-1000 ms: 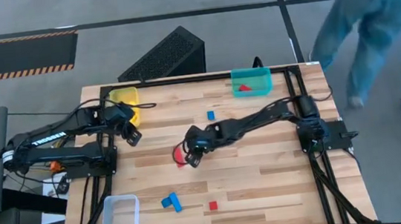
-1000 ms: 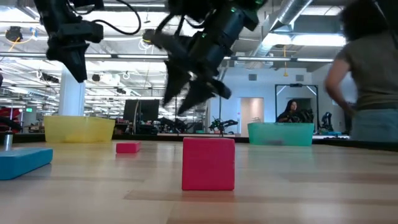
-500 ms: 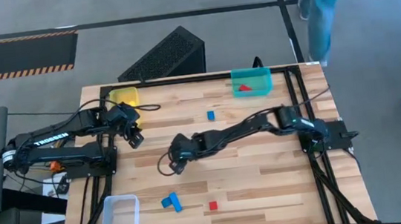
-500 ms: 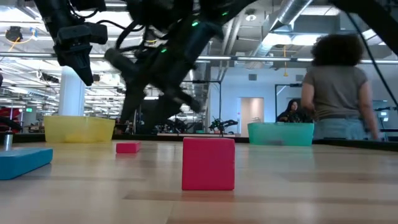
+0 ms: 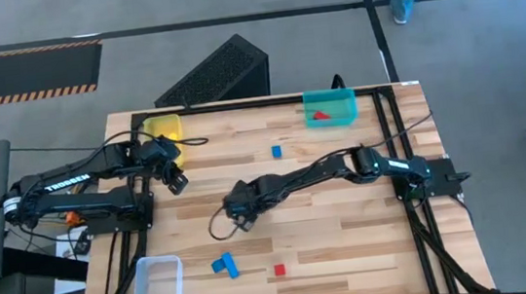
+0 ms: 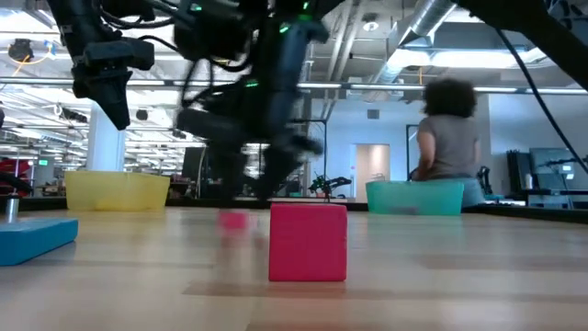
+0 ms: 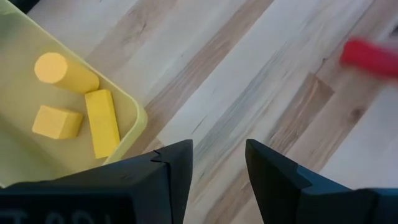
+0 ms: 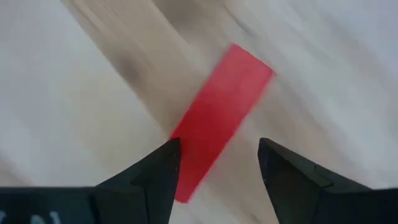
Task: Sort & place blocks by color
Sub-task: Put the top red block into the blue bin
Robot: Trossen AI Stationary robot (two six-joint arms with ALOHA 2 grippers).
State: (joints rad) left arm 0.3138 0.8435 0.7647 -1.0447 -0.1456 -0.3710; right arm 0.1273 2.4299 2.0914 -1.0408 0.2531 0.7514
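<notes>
A red bar [image 8: 221,118] lies flat on the wood and shows blurred in the low view [image 6: 233,220]. My right gripper [image 8: 217,146] hangs open just above it, near the table's middle [image 5: 238,211], one finger on either side of the bar's end. My left gripper [image 5: 177,183] is open and empty, hovering beside the yellow bin [image 7: 134,118]. That bin holds three yellow blocks [image 7: 102,121]. A red cube [image 5: 279,271], two blue blocks [image 5: 224,265] and a blue cube [image 5: 276,151] rest on the table. The teal bin [image 5: 329,101] holds a red block [image 5: 319,116]. My right gripper comes at the red bar from above, pointing down, with its open fingers [image 8: 158,171] across the bar's end [image 8: 186,180]. The bar lies flat on the table. I cannot tell whether a finger touches it.
A clear bin [image 5: 157,287] stands at the near left corner. A black frame [image 5: 239,103] rims the table. The big red cube [image 6: 308,242] sits close to the low camera. A person [image 6: 450,138] stands in the room beyond.
My right gripper has turned and come down low over the red bar. In the low view the bar has shifted sideways along the table and shows blurred. The person behind the table has walked farther off.
</notes>
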